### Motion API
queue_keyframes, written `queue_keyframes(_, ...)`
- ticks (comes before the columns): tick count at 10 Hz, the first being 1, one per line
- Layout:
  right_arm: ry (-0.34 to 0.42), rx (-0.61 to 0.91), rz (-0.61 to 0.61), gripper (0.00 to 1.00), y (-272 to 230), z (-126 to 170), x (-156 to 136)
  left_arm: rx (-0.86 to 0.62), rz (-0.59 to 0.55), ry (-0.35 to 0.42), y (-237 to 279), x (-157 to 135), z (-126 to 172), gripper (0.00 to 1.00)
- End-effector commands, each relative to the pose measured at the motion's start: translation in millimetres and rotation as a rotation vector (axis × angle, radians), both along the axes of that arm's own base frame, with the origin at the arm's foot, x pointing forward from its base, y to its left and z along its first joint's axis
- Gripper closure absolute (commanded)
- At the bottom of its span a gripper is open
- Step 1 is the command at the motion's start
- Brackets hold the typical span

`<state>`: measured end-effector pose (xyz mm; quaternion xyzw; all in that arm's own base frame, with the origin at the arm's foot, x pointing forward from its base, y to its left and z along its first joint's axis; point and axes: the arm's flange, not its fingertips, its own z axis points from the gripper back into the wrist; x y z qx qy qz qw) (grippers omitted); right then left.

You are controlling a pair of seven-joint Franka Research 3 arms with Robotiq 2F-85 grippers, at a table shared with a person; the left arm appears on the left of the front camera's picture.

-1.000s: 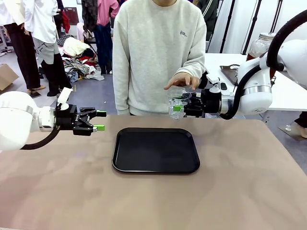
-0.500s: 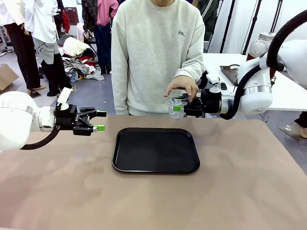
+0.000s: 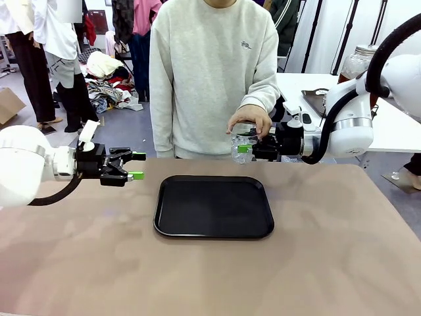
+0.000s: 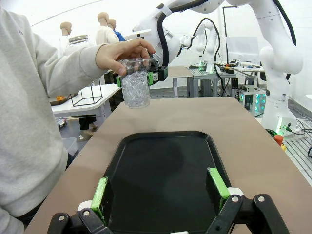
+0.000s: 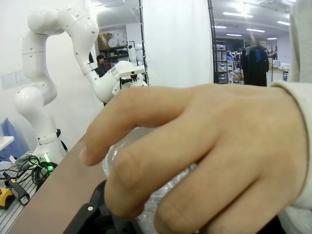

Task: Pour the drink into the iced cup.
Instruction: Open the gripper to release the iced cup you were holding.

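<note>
The clear plastic iced cup (image 3: 244, 146) was held above the far edge of the table (image 3: 342, 250), clamped by the right gripper (image 3: 245, 149) and grasped over its rim by the person's hand (image 3: 250, 120). Crushed ice was seen filling the cup in the left wrist view. The glass dispenser jar (image 3: 358, 61) with a metal lid stood on a white table behind the right arm. The black tray (image 3: 214, 207) lay at the table's centre. The left gripper (image 3: 137, 166) was held with jaws spread wide, grasping nothing, beside the tray.

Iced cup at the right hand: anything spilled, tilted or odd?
Nothing spilled. The clear plastic cup of ice stands upright above the table, the robot's right hand shut on it, the person's hand gripping its rim. The black tray sits bare.
</note>
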<state>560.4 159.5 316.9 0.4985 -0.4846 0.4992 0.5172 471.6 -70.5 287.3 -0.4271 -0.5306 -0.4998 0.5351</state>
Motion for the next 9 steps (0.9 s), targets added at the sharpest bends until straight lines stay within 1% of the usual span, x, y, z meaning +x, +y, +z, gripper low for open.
queue_keyframes(1,-0.008,-0.001,-0.003,0.32,0.4,3.4,0.4,-0.007,0.006,-0.006,-1.8,0.4,1.3,0.0)
queue_keyframes(9,-0.008,-0.001,-0.003,0.32,0.4,3.4,0.4,-0.007,0.006,-0.006,-1.8,0.4,1.3,0.0)
